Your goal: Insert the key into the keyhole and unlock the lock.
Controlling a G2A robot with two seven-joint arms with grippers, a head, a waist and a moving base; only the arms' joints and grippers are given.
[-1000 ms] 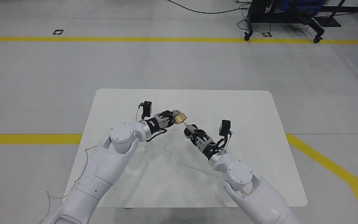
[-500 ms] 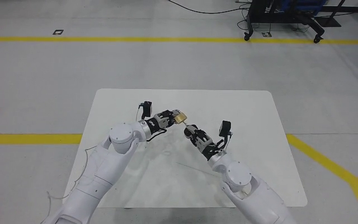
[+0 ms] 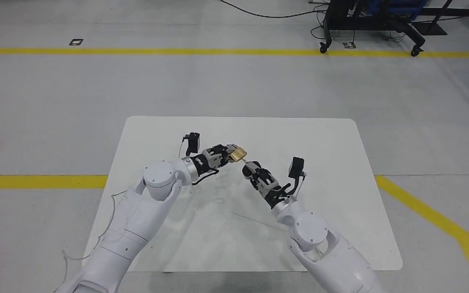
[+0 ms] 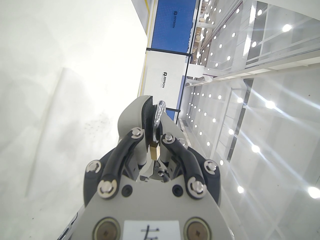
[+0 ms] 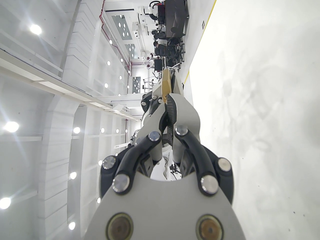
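Both raised — left jaws clamped on lock (image 3: 235, 154) | right jaws pinched closed — just beside lock

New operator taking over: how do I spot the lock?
Find the white table, then its middle, where the two arms' tips nearly meet. There the left tool is shut on the lock: a small padlock whose brass body and silver shackle stand out against the white-and-black arms.
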